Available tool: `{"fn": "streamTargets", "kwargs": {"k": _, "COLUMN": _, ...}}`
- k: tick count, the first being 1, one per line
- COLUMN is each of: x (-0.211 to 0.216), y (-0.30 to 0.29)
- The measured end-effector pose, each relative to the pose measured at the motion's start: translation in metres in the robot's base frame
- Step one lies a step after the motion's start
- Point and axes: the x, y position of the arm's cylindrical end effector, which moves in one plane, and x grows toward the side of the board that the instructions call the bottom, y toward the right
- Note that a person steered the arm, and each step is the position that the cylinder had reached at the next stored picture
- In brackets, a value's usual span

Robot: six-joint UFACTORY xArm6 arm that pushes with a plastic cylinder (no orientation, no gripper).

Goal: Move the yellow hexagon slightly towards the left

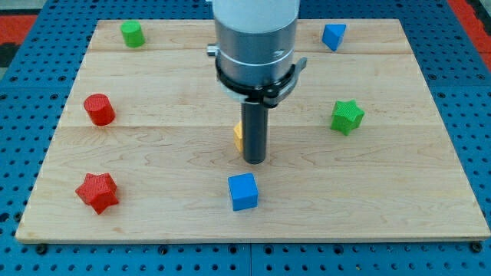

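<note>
The yellow hexagon [238, 136] lies near the middle of the wooden board [153, 176], mostly hidden behind my rod; only its left edge shows. My tip [254, 161] rests on the board just to the right of and slightly below the hexagon, touching or almost touching it. A blue cube [243, 192] sits a short way below the tip.
A red cylinder [99, 110] is at the left, a red star [97, 192] at the lower left, a green cylinder at the top left, a blue block [333, 36] at the top right, a green star [347, 116] at the right.
</note>
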Motion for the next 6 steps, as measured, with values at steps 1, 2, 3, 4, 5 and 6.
{"fn": "streamTargets", "kwargs": {"k": 1, "x": -0.022, "y": 0.024}}
{"fn": "streamTargets", "kwargs": {"k": 2, "x": -0.028, "y": -0.022}}
{"fn": "streamTargets", "kwargs": {"k": 3, "x": -0.024, "y": -0.032}}
{"fn": "streamTargets", "kwargs": {"k": 4, "x": -0.037, "y": -0.066}}
{"fn": "streamTargets", "kwargs": {"k": 5, "x": -0.024, "y": -0.066}}
{"fn": "streamTargets", "kwargs": {"k": 6, "x": 0.008, "y": -0.070}}
